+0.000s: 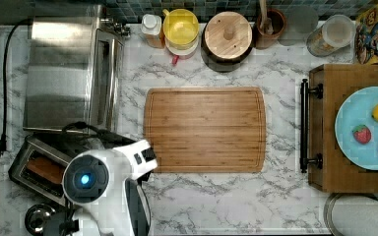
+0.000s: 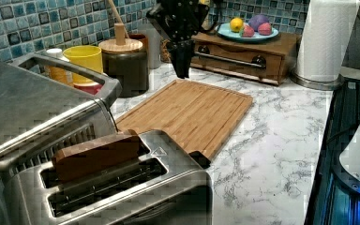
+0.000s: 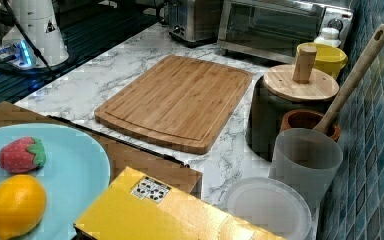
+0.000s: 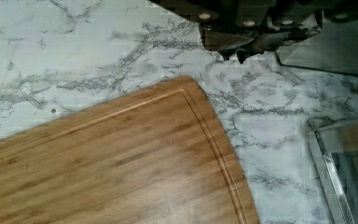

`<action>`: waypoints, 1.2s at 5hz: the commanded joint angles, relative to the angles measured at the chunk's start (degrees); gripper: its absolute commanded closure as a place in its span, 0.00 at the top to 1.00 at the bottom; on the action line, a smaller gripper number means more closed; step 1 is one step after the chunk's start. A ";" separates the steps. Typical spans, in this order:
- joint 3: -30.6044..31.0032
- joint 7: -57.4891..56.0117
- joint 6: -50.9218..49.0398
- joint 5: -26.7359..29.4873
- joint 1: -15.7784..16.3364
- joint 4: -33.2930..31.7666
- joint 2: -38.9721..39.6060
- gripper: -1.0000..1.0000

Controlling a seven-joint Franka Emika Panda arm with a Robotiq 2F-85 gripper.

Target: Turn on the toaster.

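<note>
I have the pincer (image 2: 183,65) hanging in the air with its tip pointing down, and in the left view its fingers (image 2: 183,56) look pressed together, pinching nothing. It hovers over the bare marble counter (image 1: 216,201) just off a corner of the wooden cutting board (image 1: 204,129).

The toaster (image 2: 122,187) sits well apart from the pincer, on the near side of it in the left view, with a brown slice of bread (image 2: 98,157) standing in one of its slots. In the top view I see the toaster (image 1: 37,169) partly under the white arm (image 1: 108,172), at the top view's lower left. The black lever (image 2: 200,158) sticks out of the toaster's end that faces the pincer, close to the cutting board's edge.

Beside the toaster, on the side away from me in the top view, stands the big toaster oven (image 1: 71,73). Beyond the pincer in the left view, a wooden tray (image 2: 243,51) carries a blue plate (image 2: 248,33) of fruit.
</note>
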 commanded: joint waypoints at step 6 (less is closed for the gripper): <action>10.72 18.21 8.84 13.49 3.05 -10.85 -6.86 0.00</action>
